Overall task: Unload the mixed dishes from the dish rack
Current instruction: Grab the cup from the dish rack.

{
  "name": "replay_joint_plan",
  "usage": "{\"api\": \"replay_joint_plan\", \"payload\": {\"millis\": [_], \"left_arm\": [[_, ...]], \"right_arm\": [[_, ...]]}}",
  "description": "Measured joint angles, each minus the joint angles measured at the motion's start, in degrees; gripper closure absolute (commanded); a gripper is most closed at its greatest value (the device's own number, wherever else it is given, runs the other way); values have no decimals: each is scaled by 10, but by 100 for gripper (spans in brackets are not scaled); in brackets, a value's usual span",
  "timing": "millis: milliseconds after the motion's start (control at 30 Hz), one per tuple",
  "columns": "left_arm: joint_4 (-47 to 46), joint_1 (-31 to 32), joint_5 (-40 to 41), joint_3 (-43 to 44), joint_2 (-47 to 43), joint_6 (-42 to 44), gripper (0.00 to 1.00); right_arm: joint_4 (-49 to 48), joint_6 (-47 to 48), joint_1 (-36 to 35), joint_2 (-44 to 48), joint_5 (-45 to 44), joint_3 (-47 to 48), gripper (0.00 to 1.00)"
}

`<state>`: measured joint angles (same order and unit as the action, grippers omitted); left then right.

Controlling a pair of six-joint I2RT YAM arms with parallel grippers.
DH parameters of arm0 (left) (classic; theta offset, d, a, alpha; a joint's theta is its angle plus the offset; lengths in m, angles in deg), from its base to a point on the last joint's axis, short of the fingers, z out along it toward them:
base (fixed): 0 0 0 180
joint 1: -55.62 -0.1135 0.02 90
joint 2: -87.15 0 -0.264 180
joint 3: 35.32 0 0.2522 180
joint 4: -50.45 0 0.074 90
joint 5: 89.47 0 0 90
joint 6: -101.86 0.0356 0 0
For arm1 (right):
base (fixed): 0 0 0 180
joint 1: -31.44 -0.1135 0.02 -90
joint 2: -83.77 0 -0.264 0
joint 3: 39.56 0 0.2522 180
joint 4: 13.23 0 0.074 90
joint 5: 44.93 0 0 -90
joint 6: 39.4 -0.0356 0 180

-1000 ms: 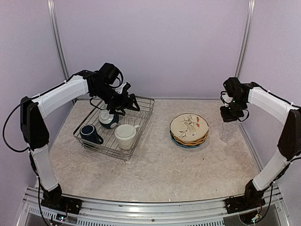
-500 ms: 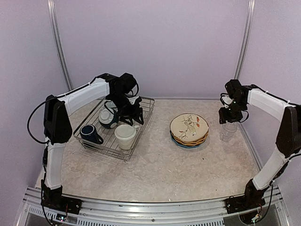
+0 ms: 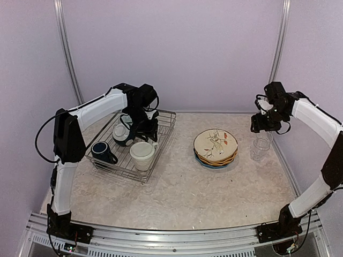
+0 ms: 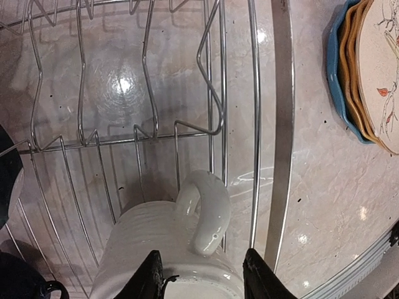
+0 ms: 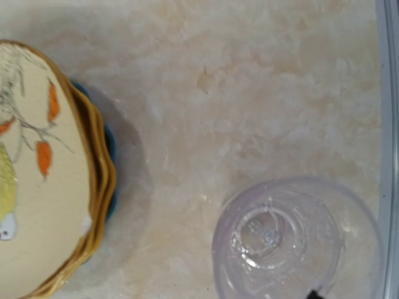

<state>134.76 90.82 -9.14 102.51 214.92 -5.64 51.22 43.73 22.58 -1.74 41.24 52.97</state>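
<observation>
down in the dish rack [image 4: 277, 124], the left jaws are spread either side of the handle of the cream mug [image 4: 156, 243]; a navy mug [image 3: 102, 151] and a bowl [image 3: 122, 134] sit beside them. below the right jaws (open or closed, i cannot tell) a clear glass [image 5: 293, 240] stands on the counter [image 3: 182, 198].
</observation>
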Motion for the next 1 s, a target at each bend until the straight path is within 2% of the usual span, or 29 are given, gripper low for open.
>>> {"api": "replay_joint_plan", "payload": {"millis": [133, 567, 733, 900, 1000], "left_arm": [[10, 3, 12, 11, 11, 10, 57], [37, 19, 46, 51, 71, 57, 61], [44, 19, 60, 21, 95, 68, 76], [39, 19, 69, -1, 98, 73, 85], [27, 19, 70, -17, 87, 72, 95]], "right_arm": [[1, 0, 0, 8, 9, 8, 29], [5, 0, -4, 22, 24, 45, 29], [5, -1, -12, 23, 28, 59, 28], [4, -4, -24, 23, 38, 59, 29], [0, -9, -39, 23, 44, 59, 28]]}}
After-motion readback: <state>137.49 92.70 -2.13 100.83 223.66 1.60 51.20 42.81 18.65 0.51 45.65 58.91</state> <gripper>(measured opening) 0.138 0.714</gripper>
